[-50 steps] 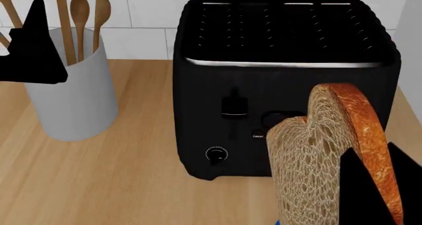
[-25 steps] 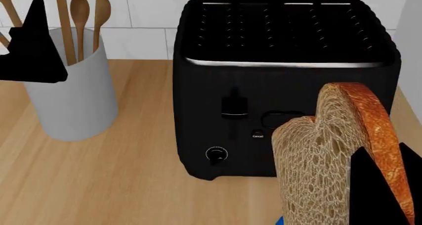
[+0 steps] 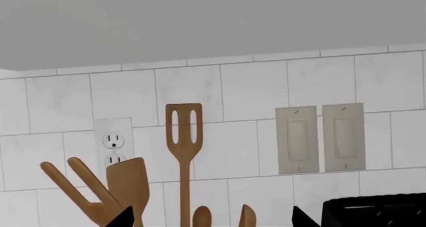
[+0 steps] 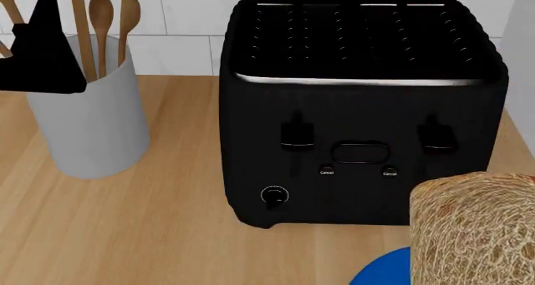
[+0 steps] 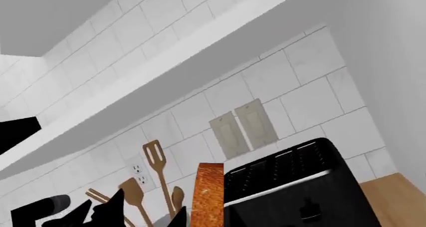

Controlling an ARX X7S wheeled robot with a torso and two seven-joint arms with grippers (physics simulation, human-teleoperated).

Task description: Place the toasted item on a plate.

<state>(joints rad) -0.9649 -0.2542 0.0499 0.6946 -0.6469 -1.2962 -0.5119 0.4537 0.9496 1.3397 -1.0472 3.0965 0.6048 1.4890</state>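
The toasted item, a tan, porous slice of bread with an orange-brown crust, sits at about four o'clock in the head view, in front of the ribbed matte-black toaster and over the edge of the flat, bright blue round plate at five o'clock. By its look it is light, stiff and crumbly, best pinched gently across its flat faces near the crust. The right gripper shows only dark fingertips beside the crust, but it holds the slice; the left gripper, near smooth wooden utensils in a plain white cylindrical holder at nine o'clock, stands spread with nothing between its tips.
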